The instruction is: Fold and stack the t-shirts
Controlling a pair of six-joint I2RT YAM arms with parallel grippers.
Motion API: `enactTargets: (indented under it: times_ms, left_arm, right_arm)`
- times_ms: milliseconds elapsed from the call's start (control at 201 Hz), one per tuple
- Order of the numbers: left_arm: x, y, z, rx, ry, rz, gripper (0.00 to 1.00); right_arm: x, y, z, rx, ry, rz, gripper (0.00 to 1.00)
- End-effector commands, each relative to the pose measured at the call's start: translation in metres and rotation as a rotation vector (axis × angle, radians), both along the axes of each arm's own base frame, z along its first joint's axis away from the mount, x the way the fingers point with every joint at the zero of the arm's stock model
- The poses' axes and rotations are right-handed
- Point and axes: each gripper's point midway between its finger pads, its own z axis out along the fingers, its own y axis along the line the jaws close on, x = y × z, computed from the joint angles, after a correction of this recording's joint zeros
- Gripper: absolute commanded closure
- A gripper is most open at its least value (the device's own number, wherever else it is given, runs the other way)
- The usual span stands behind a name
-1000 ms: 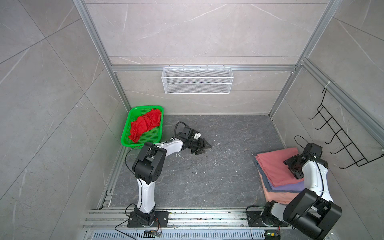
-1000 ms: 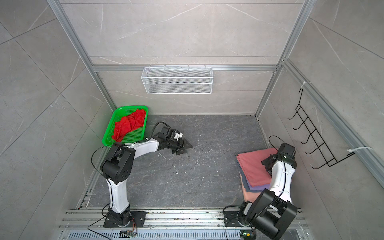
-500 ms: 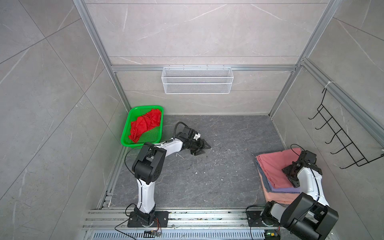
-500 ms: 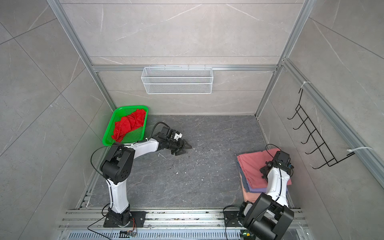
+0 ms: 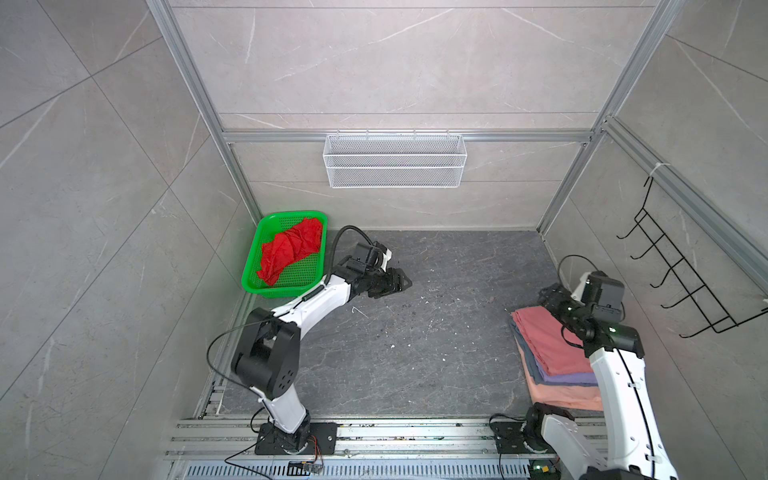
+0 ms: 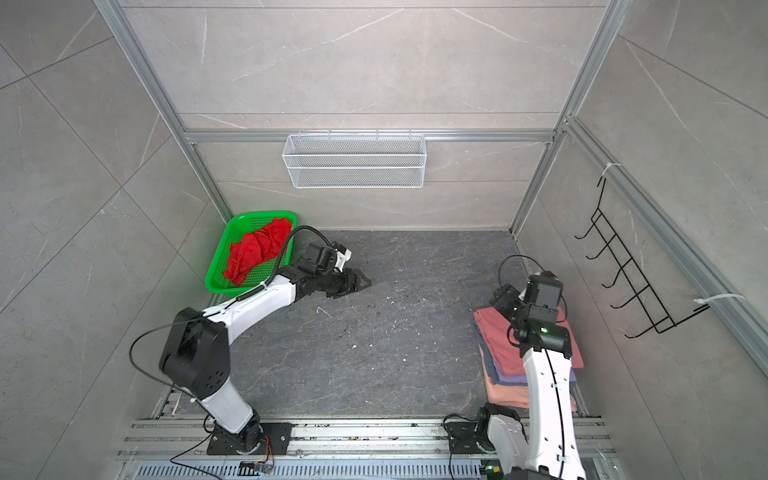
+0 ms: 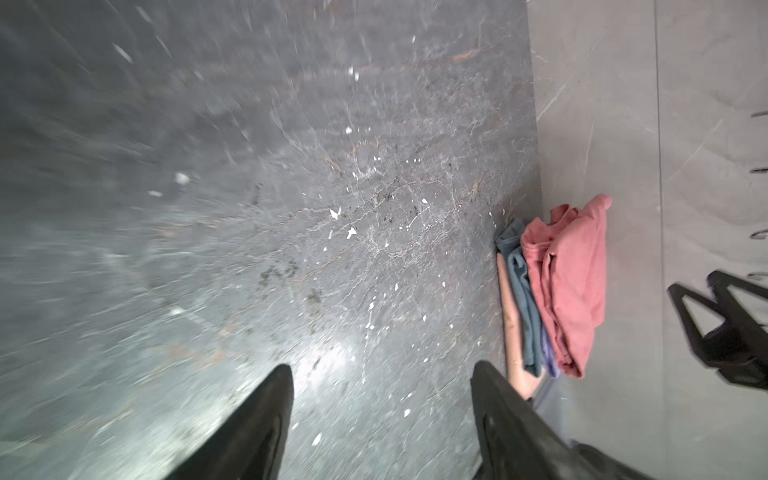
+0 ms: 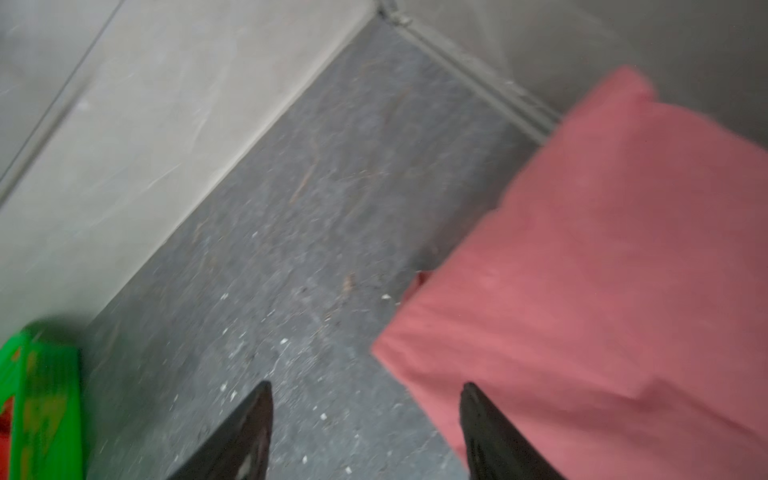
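Note:
Folded t-shirts lie stacked by the right wall: a salmon-pink one (image 5: pixel 548 345) (image 6: pixel 498 336) on top, then lavender (image 5: pixel 569 379), grey-blue (image 7: pixel 525 299) and peach (image 5: pixel 561 397). A crumpled bright red t-shirt (image 5: pixel 291 251) (image 6: pixel 255 249) lies in the green basket (image 5: pixel 249 286) at the back left. My left gripper (image 5: pixel 399 282) (image 7: pixel 382 365) hangs open over bare floor just right of the basket, holding nothing. My right gripper (image 5: pixel 546 297) (image 8: pixel 366 384) stands open and empty at the stack's far corner, one finger over the pink t-shirt (image 8: pixel 602 270).
A white wire basket (image 5: pixel 395 160) hangs on the back wall. A black hook rack (image 5: pixel 681 282) juts from the right wall. Metal rails (image 5: pixel 374 436) run along the front edge. White specks dot the dark stone floor (image 5: pixel 436 332).
My right gripper has come off the top of the stack and moved toward the back, to its far corner. Both pairs of jaws stand a little wider. The left gripper has risen a little and shifted slightly sideways.

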Motion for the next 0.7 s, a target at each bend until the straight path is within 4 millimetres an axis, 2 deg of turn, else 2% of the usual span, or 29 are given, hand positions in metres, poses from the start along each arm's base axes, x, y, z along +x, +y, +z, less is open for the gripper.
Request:
enactTargets:
  times_ms: [0,85,139,254,393,518,602,692]
  left_arm:
    - [0.003,0.047,0.021,0.182,-0.194,0.103,0.25]
    - [-0.003,0.087,0.027,0.311,-0.262,0.212,0.16]
    - [-0.009,0.114,0.03,0.386,-0.298,0.284,0.04]
    - [-0.025,0.162,0.034,0.502,-0.351,0.393,0.0]
    - [-0.045,0.214,0.027,0.559,-0.381,0.542,0.0]
    - [-0.057,0.26,0.011,0.601,-0.411,0.702,0.0]
    - [-0.058,0.278,0.005,0.633,-0.505,0.756,0.0]
    - [-0.055,0.29,0.009,0.644,-0.631,0.82,0.0]
  right_arm:
    - [0.018,0.017,0.006,-0.092,-0.071,0.035,0.23]
    - [0.03,0.04,0.003,-0.134,-0.095,0.095,0.14]
    - [0.036,0.056,0.005,-0.171,-0.122,0.132,0.01]
    - [0.045,0.086,0.007,-0.227,-0.172,0.203,0.0]
    - [0.051,0.113,0.002,-0.249,-0.19,0.269,0.0]
    - [0.052,0.125,-0.009,-0.251,-0.183,0.292,0.0]
    - [0.049,0.126,-0.017,-0.25,-0.175,0.294,0.0]
    - [0.044,0.123,-0.025,-0.255,-0.153,0.287,0.0]
